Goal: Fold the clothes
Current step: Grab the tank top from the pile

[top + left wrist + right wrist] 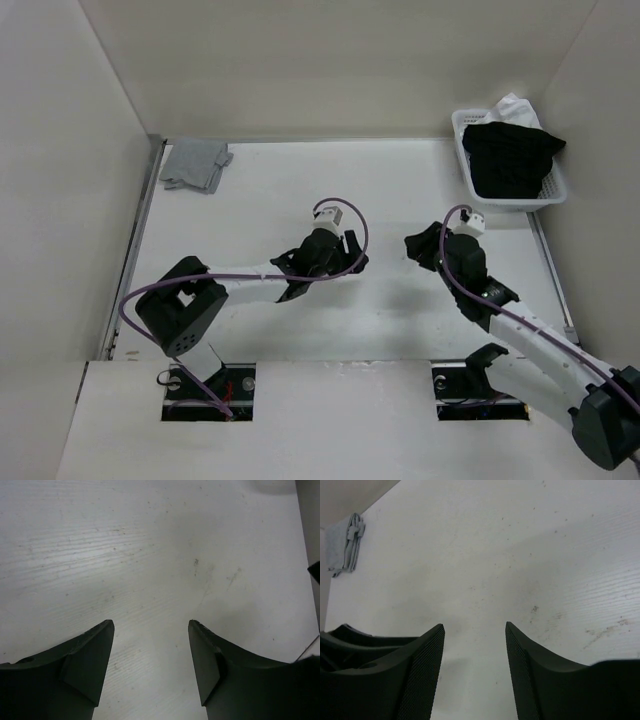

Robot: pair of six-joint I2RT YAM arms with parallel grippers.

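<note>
Where the shirt (pixel 510 160) lies: black and crumpled, heaped in the basket (pixel 520 204), far right.
Left gripper (pixel 150 625): low over table (pixel 150 540), fingers (pixel 85 665) apart, empty.
Right gripper (pixel 474 626): well above table, fingers apart, empty.

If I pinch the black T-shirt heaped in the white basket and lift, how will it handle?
The soft black fabric T-shirt lies crumpled and spills over the white plastic basket rim, so it will probably hang floppy and unfurl. The basket looks light, so it might drag along if fabric snags. The white garment peeking out behind may come too.
</note>
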